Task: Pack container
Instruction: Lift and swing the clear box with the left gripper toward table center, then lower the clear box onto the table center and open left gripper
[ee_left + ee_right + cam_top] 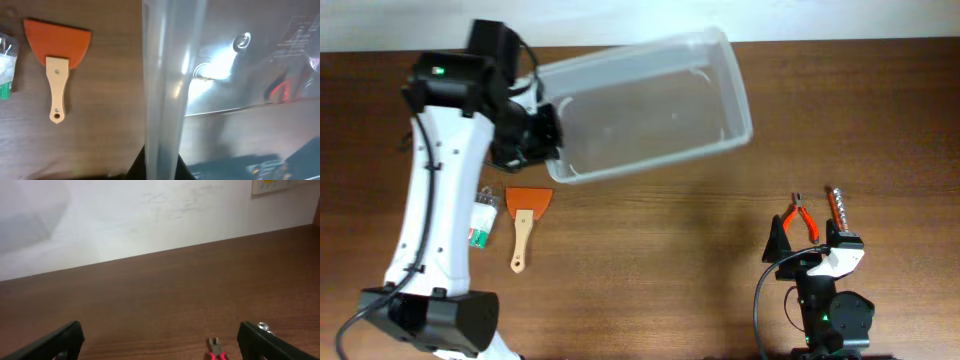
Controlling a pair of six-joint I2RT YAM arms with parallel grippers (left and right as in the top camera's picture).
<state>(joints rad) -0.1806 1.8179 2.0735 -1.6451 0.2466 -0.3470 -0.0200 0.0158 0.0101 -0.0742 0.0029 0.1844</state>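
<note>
The brown wooden table (670, 240) fills the overhead view. Over its middle part is the container (650, 105), a clear rectangular bin turned at a slant, with its right end reaching toward the table's back edge. Its base hangs well above the wood.

The left arm (430, 200), white with black joints, reaches from the near left corner up to the container's left short end. There the left gripper (548, 138) is clamped on the container's wall. The left wrist view shows that clear wall running up from between the dark fingers (137, 167).

The right arm (825, 300) sits low at the near right. The right gripper (161, 342) has its jaws spread wide apart with nothing between them, pointing across bare wood toward the back wall.

Just below the container's left end lies a scraper (525, 222) with an orange blade and a pale wooden handle. A small clear packet (485, 215) with green print lies just beside it on the left.

Ahead of the right gripper lie red-handled pliers (803, 218). Beside them is a slim tool (838, 207) with a reddish-brown grip, possibly a screwdriver.
</note>
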